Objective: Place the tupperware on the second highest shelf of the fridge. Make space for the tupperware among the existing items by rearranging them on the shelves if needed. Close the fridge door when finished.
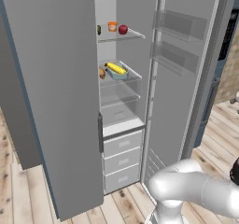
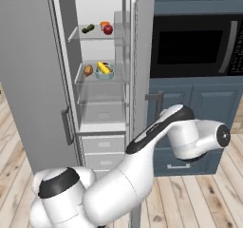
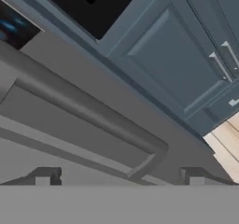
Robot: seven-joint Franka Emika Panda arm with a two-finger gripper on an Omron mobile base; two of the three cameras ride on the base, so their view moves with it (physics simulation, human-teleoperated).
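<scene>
One pale teal plastic tupperware [image 1: 117, 72] rests on the fridge's second glass shelf [image 1: 133, 76], well apart from the released claw [image 3: 119, 178] at the grey door handle [image 3: 88, 111].

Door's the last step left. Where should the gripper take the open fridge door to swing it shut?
Probably the vertical bar handle on the outer face of the fridge door. It stands off the panel, so the open gripper, already close in front of it, can come from that outer side and straddle it. The tupperware sits inside on the second highest shelf.
</scene>
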